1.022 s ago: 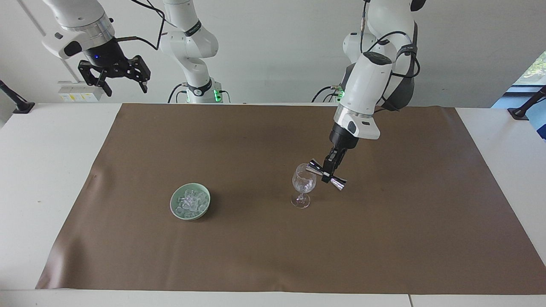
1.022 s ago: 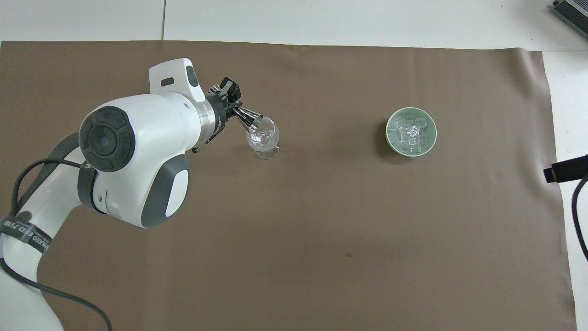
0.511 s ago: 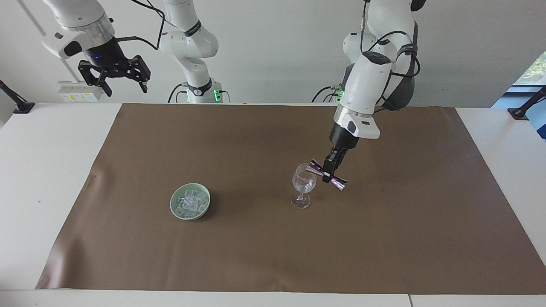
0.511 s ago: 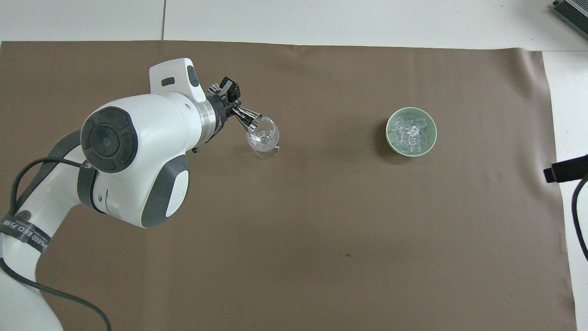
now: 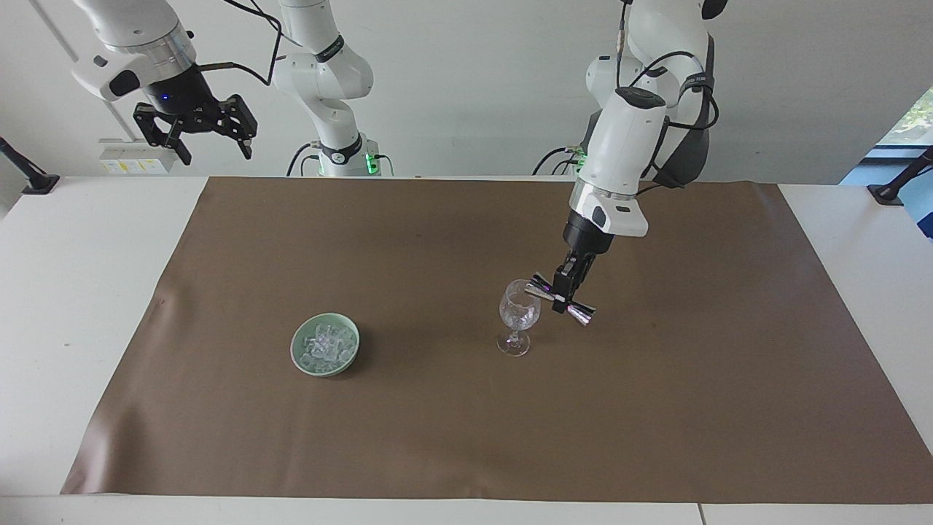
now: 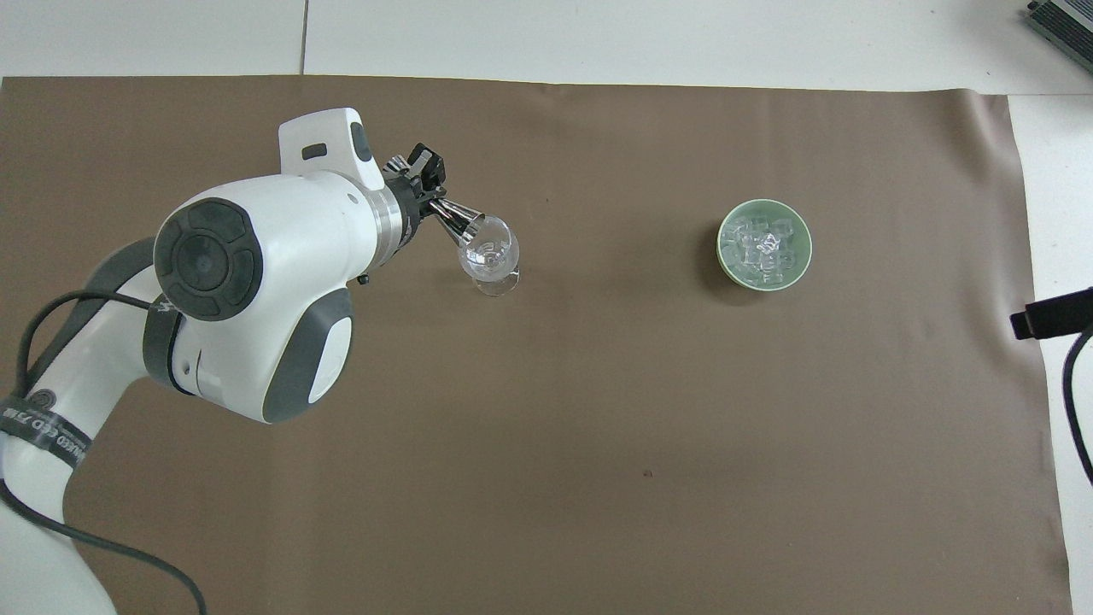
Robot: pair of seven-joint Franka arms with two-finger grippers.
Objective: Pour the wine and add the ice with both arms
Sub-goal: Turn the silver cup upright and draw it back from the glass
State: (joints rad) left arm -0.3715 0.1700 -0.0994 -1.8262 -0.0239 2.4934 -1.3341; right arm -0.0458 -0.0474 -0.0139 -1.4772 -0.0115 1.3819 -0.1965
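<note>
Your left gripper [image 5: 563, 295] is clamped tight on the waist of a shiny double-ended jigger [image 5: 560, 299], tipped so that one cup hangs over the rim of the wine glass [image 5: 519, 315]; seen from overhead the glass sits at about four o'clock from the gripper, with the jigger's mouth right at its lip. You look to be in the pouring step, and something clear already glints inside the glass, though whether that is liquid or ice you cannot tell. The glass stands upright on the brown mat [image 5: 656, 408], roughly mid-table, toward the left arm's end. The ice [image 5: 325, 344] lies heaped in a small green bowl [image 5: 300, 359], well apart from the glass toward the right arm's end; overhead, the bowl is at three o'clock from the glass. Your right gripper [image 5: 195, 131] waits high over the table's edge near its own base, fingers spread wide and empty. Next, judge the pour finished, level the jigger and lift it clear without nudging the rim, since a stemmed glass will tip easily. Then the right arm needs to come down to the bowl for ice.
</note>
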